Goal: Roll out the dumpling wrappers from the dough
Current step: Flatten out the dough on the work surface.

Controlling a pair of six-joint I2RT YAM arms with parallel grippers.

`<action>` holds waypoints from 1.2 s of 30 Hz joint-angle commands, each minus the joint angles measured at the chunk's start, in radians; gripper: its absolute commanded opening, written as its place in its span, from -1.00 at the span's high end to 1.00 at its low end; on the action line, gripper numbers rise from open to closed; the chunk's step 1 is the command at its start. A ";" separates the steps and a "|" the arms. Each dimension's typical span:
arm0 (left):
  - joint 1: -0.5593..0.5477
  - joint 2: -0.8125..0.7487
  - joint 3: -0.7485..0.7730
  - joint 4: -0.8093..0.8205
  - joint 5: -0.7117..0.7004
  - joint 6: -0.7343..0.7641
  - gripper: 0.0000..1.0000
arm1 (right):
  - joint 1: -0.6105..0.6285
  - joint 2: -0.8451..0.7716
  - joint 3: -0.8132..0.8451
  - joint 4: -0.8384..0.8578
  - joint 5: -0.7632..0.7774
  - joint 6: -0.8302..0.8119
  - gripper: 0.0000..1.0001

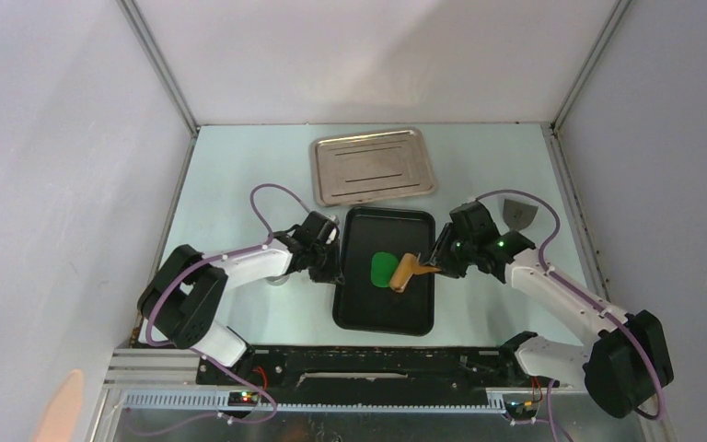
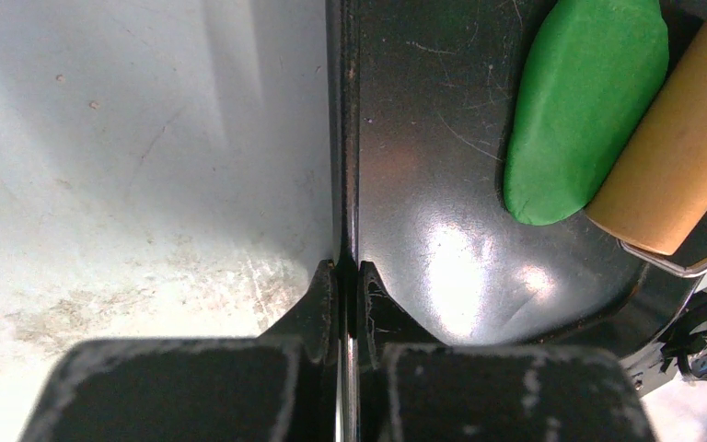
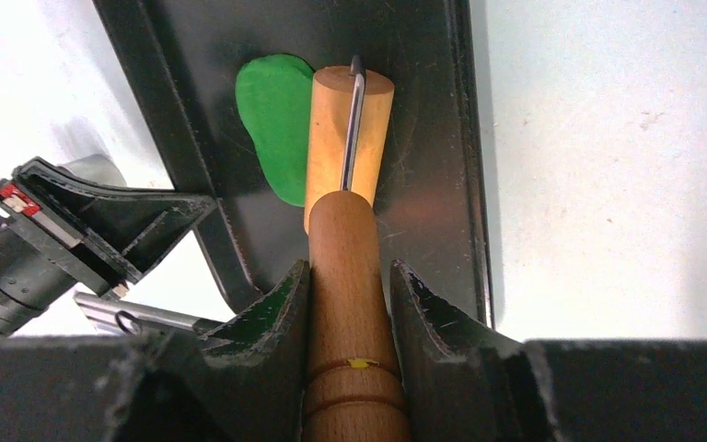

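The dough (image 1: 383,270) (image 2: 582,106) (image 3: 278,124) is a bright green flattened oval lying in the black tray (image 1: 368,313) (image 2: 433,184) (image 3: 423,55). A tan wooden roller (image 1: 405,273) (image 2: 677,161) (image 3: 350,124) rests with its head against the dough's right edge. My right gripper (image 1: 435,267) (image 3: 350,281) is shut on the roller's wooden handle. At the tray's left side my left gripper (image 1: 330,267) (image 2: 348,276) is shut on the thin tray rim, one finger outside and one inside. No round dumpling wrappers show.
A silver metal tray (image 1: 373,166) lies behind the black one. A grey scraper-like tool (image 1: 519,214) sits at the right of the table. Pale table surface (image 2: 129,184) stretches left of the black tray, and enclosure walls close in both sides.
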 commanded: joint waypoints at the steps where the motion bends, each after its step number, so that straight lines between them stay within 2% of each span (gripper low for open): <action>1: -0.005 -0.036 0.013 -0.018 0.027 0.028 1.00 | 0.001 0.066 0.001 -0.330 0.230 -0.083 1.00; 6: -0.004 -0.033 0.012 -0.027 0.014 0.037 1.00 | 0.002 -0.003 0.175 -0.396 0.236 -0.092 1.00; 10: -0.003 -0.026 -0.006 0.011 0.038 0.018 1.00 | 0.012 0.022 0.239 -0.345 0.161 -0.090 1.00; 15: -0.004 -0.033 -0.008 -0.005 0.037 0.034 1.00 | 0.083 0.055 0.245 -0.204 0.107 -0.088 1.00; 24: -0.004 -0.042 0.001 -0.019 0.033 0.042 1.00 | 0.114 0.056 0.260 -0.049 -0.012 -0.128 1.00; 32: -0.004 -0.047 0.015 -0.030 0.047 0.058 1.00 | 0.118 0.122 0.253 0.034 -0.112 -0.213 1.00; 36: -0.003 -0.046 0.018 -0.036 0.055 0.068 1.00 | 0.113 0.172 0.211 0.033 -0.082 -0.232 1.00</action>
